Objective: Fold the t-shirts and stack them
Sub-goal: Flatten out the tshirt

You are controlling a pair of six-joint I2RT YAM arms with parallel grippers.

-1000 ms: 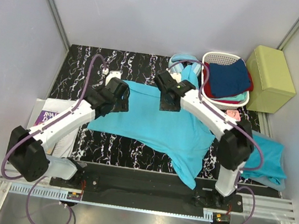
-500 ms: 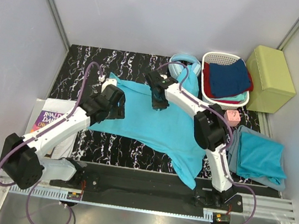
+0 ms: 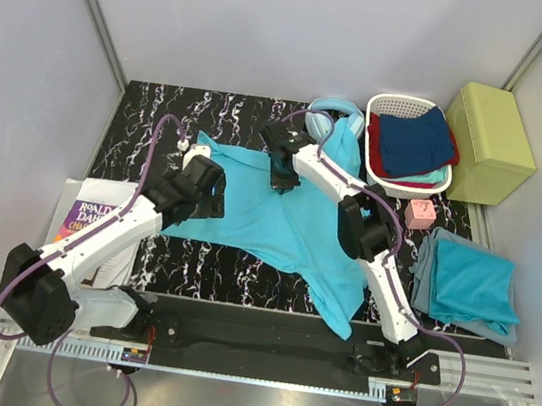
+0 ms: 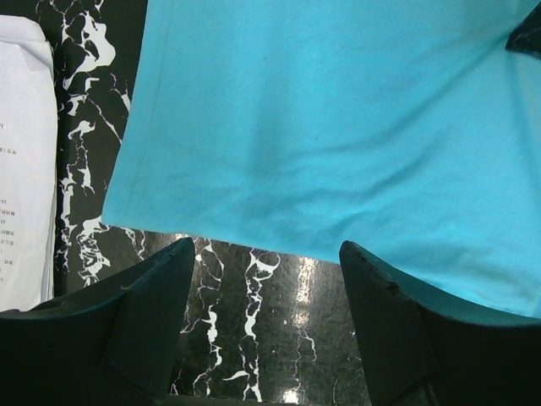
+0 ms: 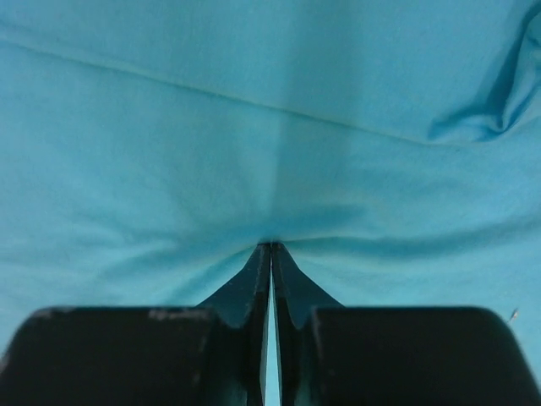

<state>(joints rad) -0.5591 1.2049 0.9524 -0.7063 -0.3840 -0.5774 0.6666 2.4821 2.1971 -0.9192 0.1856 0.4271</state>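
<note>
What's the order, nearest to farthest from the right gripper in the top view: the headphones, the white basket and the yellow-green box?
Measured from the right gripper, which is pinched shut on the spread t-shirt:
1. Headphones: just beyond it, slightly to the right.
2. White basket: farther right, past the headphones.
3. Yellow-green box: at the far right, beyond the basket.

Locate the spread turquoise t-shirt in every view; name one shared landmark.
Top external: spread t-shirt mid-frame, on the marbled tabletop.
Left wrist: fills the upper frame, hem nearest.
Right wrist: fills the frame, puckered at the right tool.
Landmark: that tabletop, top and left wrist only.
</note>
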